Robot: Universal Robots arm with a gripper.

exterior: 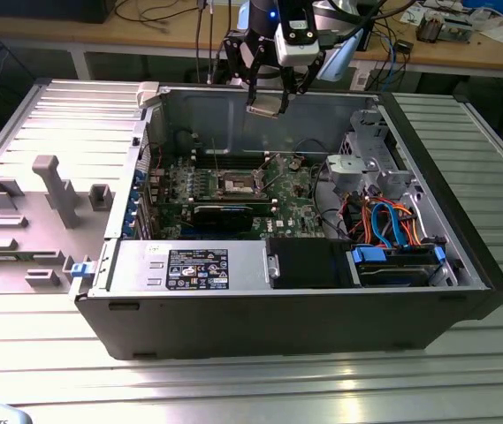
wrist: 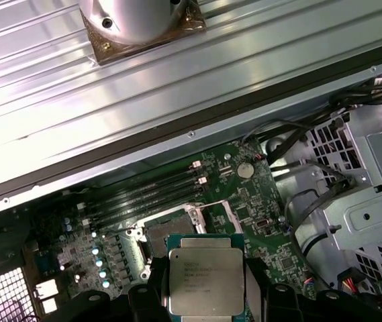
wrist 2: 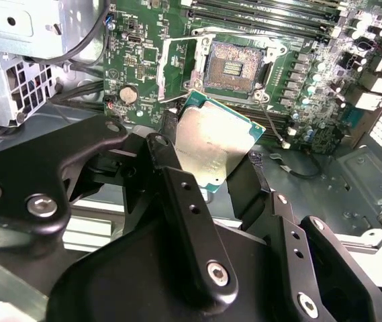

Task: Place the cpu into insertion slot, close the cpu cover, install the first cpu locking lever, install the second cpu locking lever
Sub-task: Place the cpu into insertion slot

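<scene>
matt silvery metal cpu

in the first wrist view the cpu covers part of the insertion slot, and the picture's edge cuts off one side of the chip. in the second wrist view the hand hides two of the cpu's edges. the exterior view's upper edge crops the arm.

Case: the open black metal computer case sits mid-frame on the ribbed grey metal table.
Slot: the small square silver-rimmed insertion slot lies in the case's middle.
Gripper: the black gripper hangs upper centre, above the slot, with the flat silver-tan cpu between its fingers.
Fixture: the grey plastic fixture block lies at the exterior view's left, beside the case.
</scene>
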